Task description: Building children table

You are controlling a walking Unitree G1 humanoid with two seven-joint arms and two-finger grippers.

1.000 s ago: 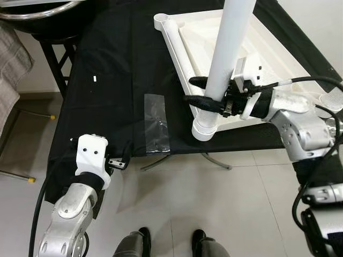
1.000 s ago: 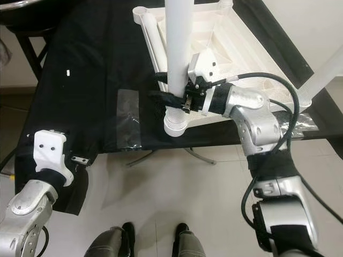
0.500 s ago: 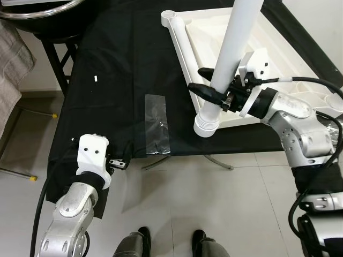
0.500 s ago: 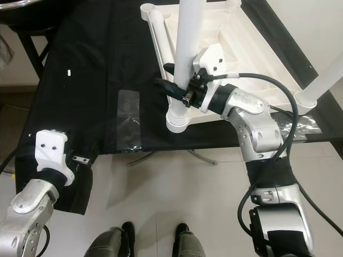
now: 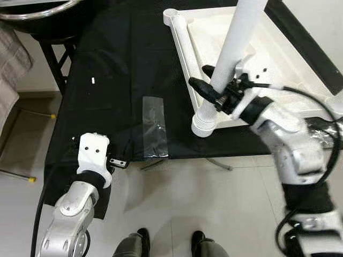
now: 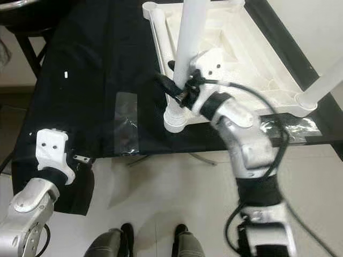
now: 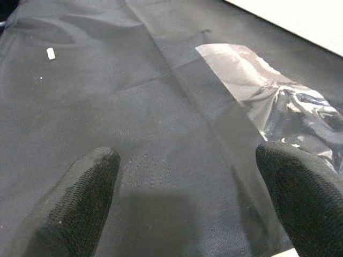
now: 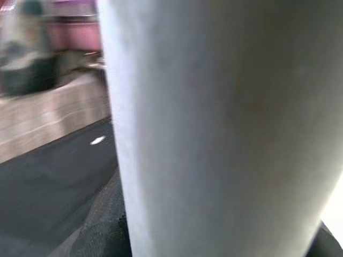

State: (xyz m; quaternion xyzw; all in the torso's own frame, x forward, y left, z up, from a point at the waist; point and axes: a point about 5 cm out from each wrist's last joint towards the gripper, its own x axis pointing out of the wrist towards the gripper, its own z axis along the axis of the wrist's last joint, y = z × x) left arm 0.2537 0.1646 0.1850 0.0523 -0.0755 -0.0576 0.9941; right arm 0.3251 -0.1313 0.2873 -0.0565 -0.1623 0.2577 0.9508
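Observation:
An upturned white tabletop (image 5: 278, 59) lies on the black-clothed table (image 5: 112, 59). A white table leg (image 5: 228, 59) stands tilted in its near left corner, its ribbed base (image 5: 203, 124) at the tabletop's edge. My right gripper (image 5: 197, 76) is shut on the table leg just above the base, one black finger on each side. Up close, the leg (image 8: 214, 123) fills the right wrist view. My left gripper (image 7: 187, 176) is open and holds nothing, low over the cloth at the table's front left edge. Another white leg (image 6: 321, 85) stands at the tabletop's right corner.
A clear plastic bag (image 5: 155, 127) lies flat on the cloth between my arms. A small white piece (image 5: 92, 81) lies further left. A dark stand (image 5: 56, 59) and grey fabric (image 5: 10, 69) are at the far left. Dark shoes (image 5: 142, 236) stand on the tiled floor below.
My right wrist has turned around the leg and its fingers now sit more slanted. The leg leans further to the right. The left arm has stayed where it was.

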